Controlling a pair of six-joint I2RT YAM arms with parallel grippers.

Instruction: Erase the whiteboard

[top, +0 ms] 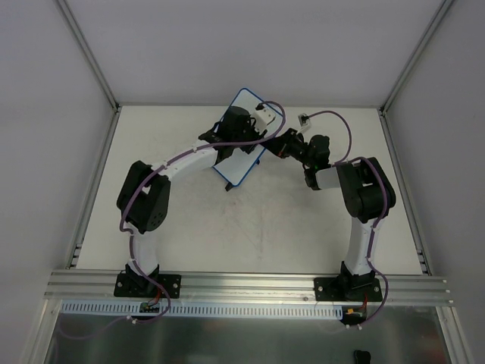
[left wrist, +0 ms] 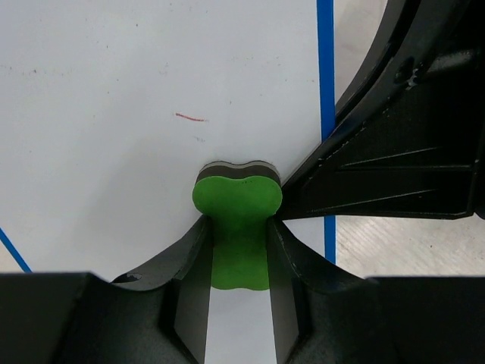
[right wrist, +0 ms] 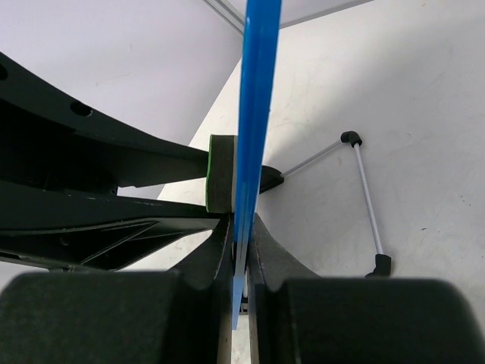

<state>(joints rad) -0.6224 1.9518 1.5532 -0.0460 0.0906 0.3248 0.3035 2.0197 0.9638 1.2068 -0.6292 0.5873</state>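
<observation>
The whiteboard (top: 244,163), white with a thin blue rim, stands tilted at the back middle of the table. My right gripper (right wrist: 242,250) is shut on the whiteboard's blue edge (right wrist: 254,114) and holds it up. My left gripper (left wrist: 239,250) is shut on the green eraser (left wrist: 237,220), whose dark felt face presses on the white board surface (left wrist: 114,114) near its blue rim (left wrist: 326,91). A short red mark (left wrist: 189,117) shows on the board above the eraser. The eraser also shows edge-on against the board in the right wrist view (right wrist: 220,174).
The right gripper's finger (left wrist: 394,159) shows at the board's rim in the left wrist view. A thin wire stand with black feet (right wrist: 364,197) lies on the table behind the board. White enclosure walls surround the table (top: 303,227).
</observation>
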